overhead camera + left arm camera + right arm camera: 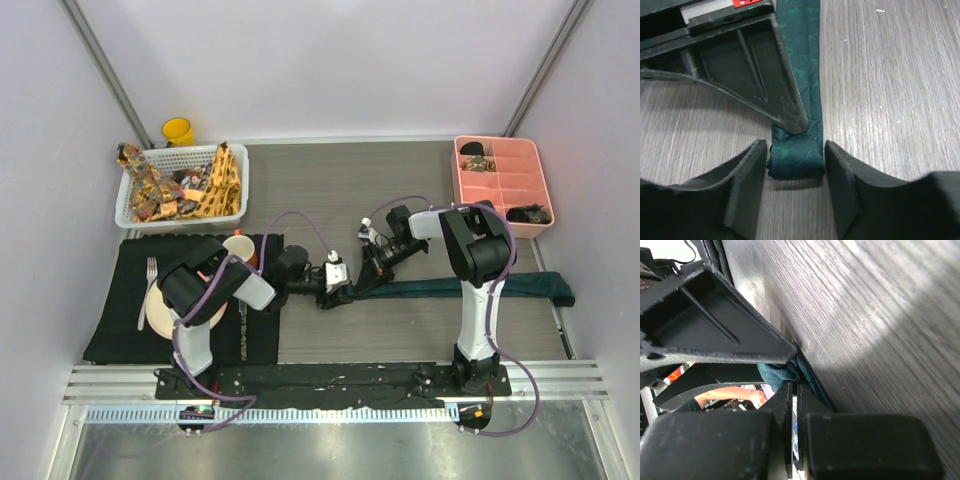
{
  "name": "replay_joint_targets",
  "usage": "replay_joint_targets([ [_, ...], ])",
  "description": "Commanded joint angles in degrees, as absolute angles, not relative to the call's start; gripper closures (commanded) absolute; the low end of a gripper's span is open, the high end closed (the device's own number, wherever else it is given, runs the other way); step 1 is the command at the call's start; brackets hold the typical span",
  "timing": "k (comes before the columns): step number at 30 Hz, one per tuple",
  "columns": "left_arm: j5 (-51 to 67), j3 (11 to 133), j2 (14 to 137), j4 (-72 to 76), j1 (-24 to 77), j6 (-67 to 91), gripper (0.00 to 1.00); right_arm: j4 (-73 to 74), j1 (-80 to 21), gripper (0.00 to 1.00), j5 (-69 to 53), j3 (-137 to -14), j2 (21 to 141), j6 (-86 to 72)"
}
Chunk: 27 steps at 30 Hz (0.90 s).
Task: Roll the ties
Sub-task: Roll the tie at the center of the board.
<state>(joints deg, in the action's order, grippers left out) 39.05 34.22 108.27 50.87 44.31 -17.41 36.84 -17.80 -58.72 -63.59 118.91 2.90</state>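
Both arms reach low and inward, meeting at the left end of a patterned dark teal fabric necktie point(470, 288) lying flat along the grey wood-grain worktop point(330, 190). Both wrist views show the left fingers point(745, 190) open, flanking its folded end; the right fingers point(765, 65) touch the fold, grip indiscernible. Their red label point(747, 2) is unreadable.

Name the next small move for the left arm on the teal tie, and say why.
Probably close the left gripper on the folded end. Its jaws stand open on either side of the turned-over end of the teal tie, apparently not yet gripping it, while the right gripper bears on the tie just behind the fold. Gripping that end would let the roll begin.
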Motion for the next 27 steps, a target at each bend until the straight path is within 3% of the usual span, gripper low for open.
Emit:
replay_joint_targets([
  [1, 38.5, 33.5, 109.3, 51.7, 44.7, -20.1, 0.51, 34.5, -17.9, 0.99, -48.9, -63.5, 121.2, 5.5],
  [5, 37.0, 35.5, 106.2, 42.6, 44.9, -21.1, 0.70, 34.4, -17.9, 0.99, -49.2, -63.8, 120.4, 4.2],
  [6, 35.4, 36.6, 105.2, 38.3, 45.1, -21.9, 0.80, 34.4, -17.9, 0.98, -49.0, -63.9, 120.0, 4.0],
  [9, 32.2, 42.1, 102.4, 23.2, 45.3, -22.8, 0.88, 34.5, -17.8, 0.88, -48.9, -63.8, 117.6, 2.3],
  [12, 30.8, 44.0, 101.3, 12.8, 45.3, -24.3, 0.89, 35.8, -17.1, 0.76, -48.9, -64.4, 115.2, 1.0],
  [17, 26.5, 46.1, 101.0, 6.9, 45.8, -24.9, 0.89, 40.2, -14.0, 0.66, -51.7, -65.2, 111.8, 1.0],
  [27, 21.1, 49.0, 101.6, 2.2, 47.7, -24.3, 0.84, 31.3, -16.7, 0.63, -59.0, -63.1, 111.4, -10.6],
])
